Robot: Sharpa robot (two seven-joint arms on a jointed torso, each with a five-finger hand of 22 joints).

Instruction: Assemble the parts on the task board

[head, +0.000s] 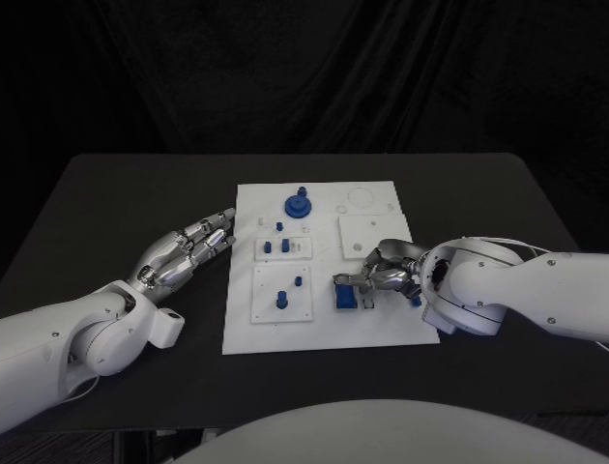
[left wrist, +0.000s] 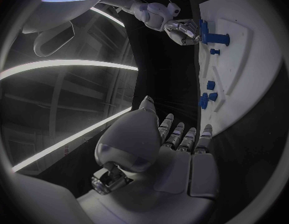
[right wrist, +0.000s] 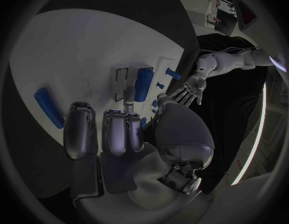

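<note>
Placement step, by my read: right hand (head: 383,275) sits over task board (head: 389,329) at approx 4 o'clock from board centre, fingers curled near blue block part (head: 346,293), but can't tell if it's actually gripped. Block's long axis looks to run 12-to-6 in head view; which end leads is unclear. Left hand (head: 193,247) rests at 9 o'clock off board edge, fingers straight, slightly apart, holding nothing; next move prob is right hand drawing away from the block.
</note>
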